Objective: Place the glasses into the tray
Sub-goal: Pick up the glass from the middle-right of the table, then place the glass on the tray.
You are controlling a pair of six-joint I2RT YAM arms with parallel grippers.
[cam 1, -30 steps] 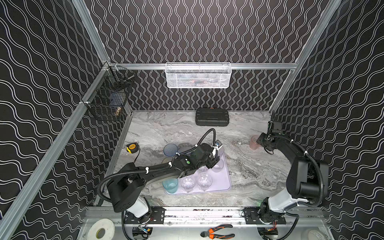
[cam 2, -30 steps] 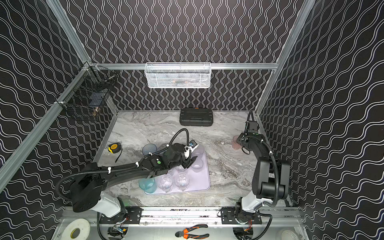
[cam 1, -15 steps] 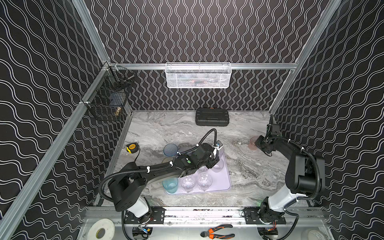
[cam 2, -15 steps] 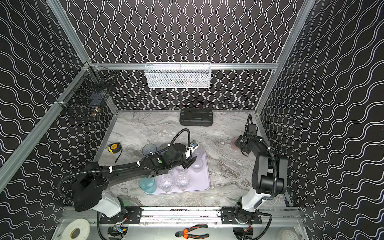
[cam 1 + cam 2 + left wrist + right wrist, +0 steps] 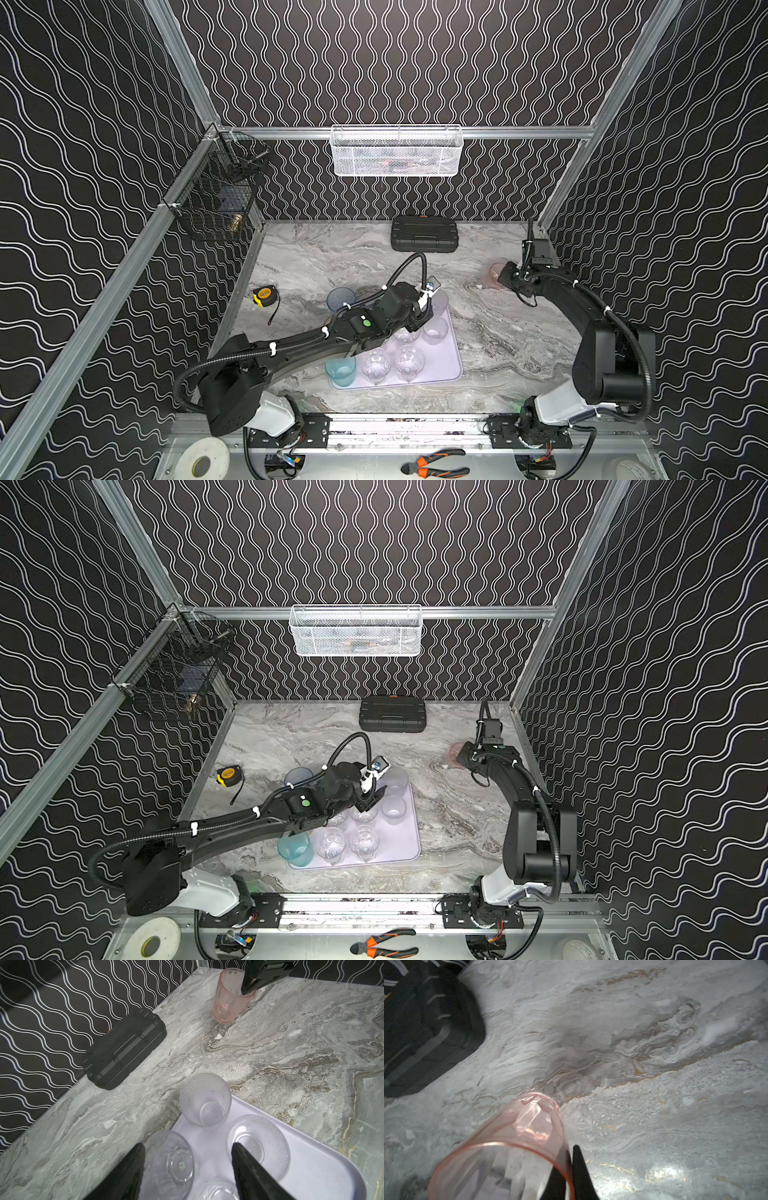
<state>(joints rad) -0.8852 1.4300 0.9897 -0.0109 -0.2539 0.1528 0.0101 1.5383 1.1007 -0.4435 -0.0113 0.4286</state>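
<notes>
Jaws of the left gripper stand spread above the tray, near the middle of the counter, gripping nothing. A small clear glass sits loose between them, several others already aboard. Just off the tray's far-left corner waits a blue glass. Farther back, by the right edge, the right gripper, half open a second ago, has clamped on the pink glass, one finger inside the rim, one outside. I judge it ready to lift trayward. No writing is legible.
</notes>
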